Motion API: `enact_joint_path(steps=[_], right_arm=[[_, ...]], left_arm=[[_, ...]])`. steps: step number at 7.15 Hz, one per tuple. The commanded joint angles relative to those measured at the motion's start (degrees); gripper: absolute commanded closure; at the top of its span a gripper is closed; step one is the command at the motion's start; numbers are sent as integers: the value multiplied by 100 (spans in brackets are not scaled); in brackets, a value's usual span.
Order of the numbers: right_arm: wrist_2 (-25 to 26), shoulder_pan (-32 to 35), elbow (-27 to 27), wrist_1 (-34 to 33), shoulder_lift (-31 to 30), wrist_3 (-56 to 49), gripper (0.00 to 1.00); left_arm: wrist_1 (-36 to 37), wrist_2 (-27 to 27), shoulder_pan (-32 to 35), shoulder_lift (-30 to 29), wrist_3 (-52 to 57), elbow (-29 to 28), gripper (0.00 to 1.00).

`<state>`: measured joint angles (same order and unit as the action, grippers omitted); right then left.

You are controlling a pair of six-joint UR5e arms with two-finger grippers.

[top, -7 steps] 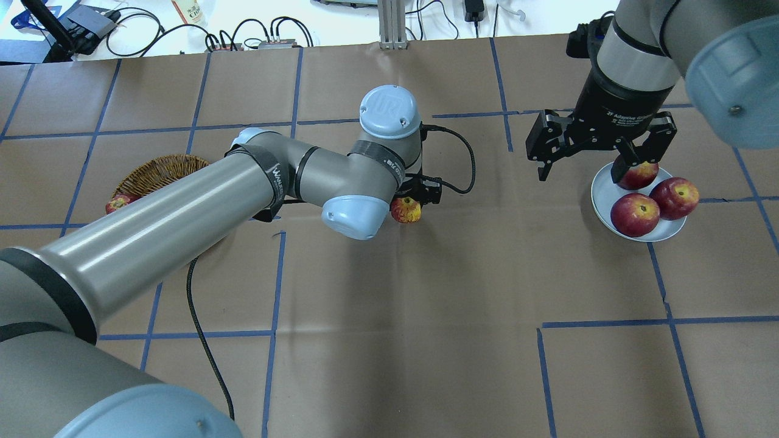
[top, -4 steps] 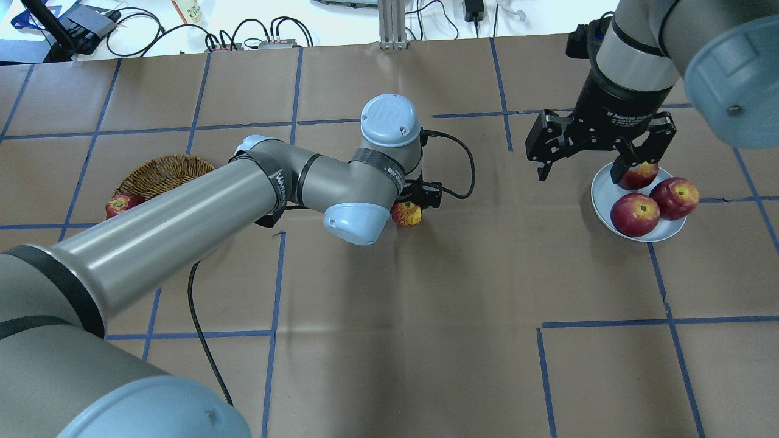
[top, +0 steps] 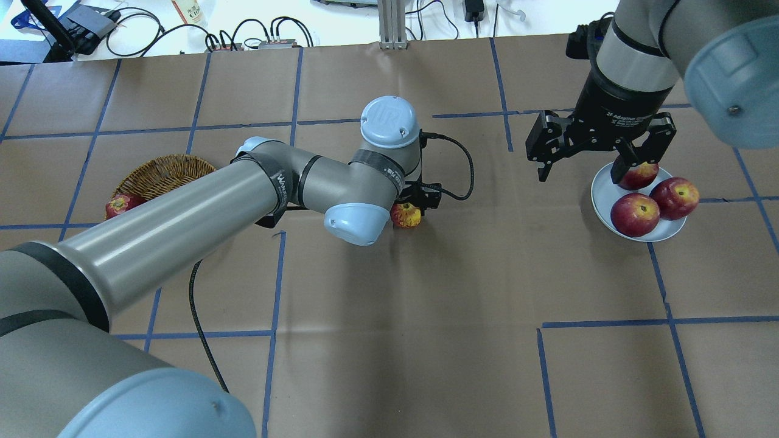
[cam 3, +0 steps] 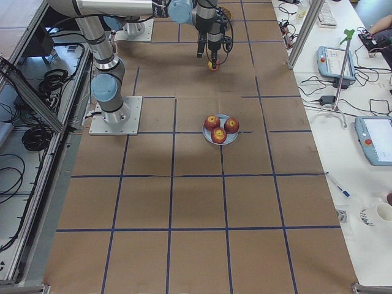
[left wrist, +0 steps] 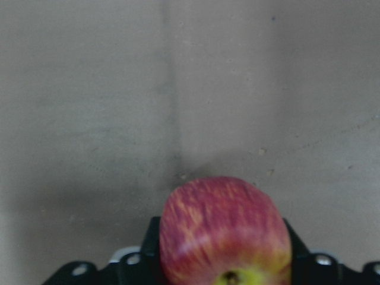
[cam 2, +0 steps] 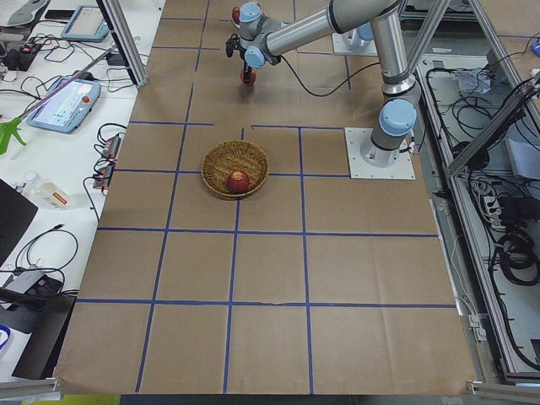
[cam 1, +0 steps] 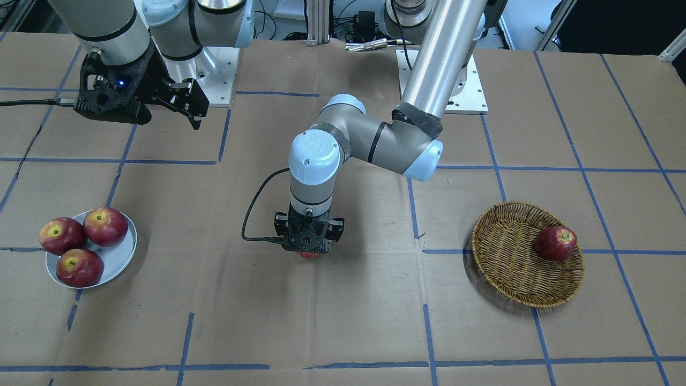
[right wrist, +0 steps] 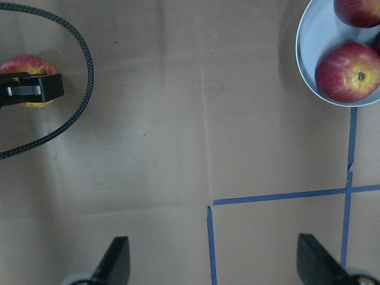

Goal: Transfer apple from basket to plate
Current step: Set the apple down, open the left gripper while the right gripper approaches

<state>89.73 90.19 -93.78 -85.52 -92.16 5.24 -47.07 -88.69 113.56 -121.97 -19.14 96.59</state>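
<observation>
1. The overhead camera looks forward and down over the table (top: 426, 340); the front-facing one looks steeply back from the opposite side.
2. Both share the basket (cam 1: 504, 262) and plate (cam 1: 119, 256).
3. The side cameras view lengthwise from each end, far off.
4. The left wrist view sits close and blurred, apparently just above the apple (left wrist: 222, 228); the right wrist view looks straight down from higher.

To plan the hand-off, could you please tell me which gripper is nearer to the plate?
Right. The right gripper hangs beside the plate; the left gripper is releasing the apple mid-table, far off.
</observation>
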Motion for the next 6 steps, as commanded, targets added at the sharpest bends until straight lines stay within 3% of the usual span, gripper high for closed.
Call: enact_joint_path(steps=[1, 2, 4, 6], right_arm=[[0, 7, 0, 0, 5, -5, 0], [0, 7, 0, 0, 5, -5, 0], [0, -1, 0, 0, 5, 4, 0], [0, -1, 0, 0, 5, -5, 0]], left_arm=[[-4, 1, -9, 24, 7, 0, 1], [-56, 9, -36, 85, 41, 0, 1], [-370, 534, -97, 321, 77, -201, 1], [-1317, 484, -412, 1022, 698, -202, 1]])
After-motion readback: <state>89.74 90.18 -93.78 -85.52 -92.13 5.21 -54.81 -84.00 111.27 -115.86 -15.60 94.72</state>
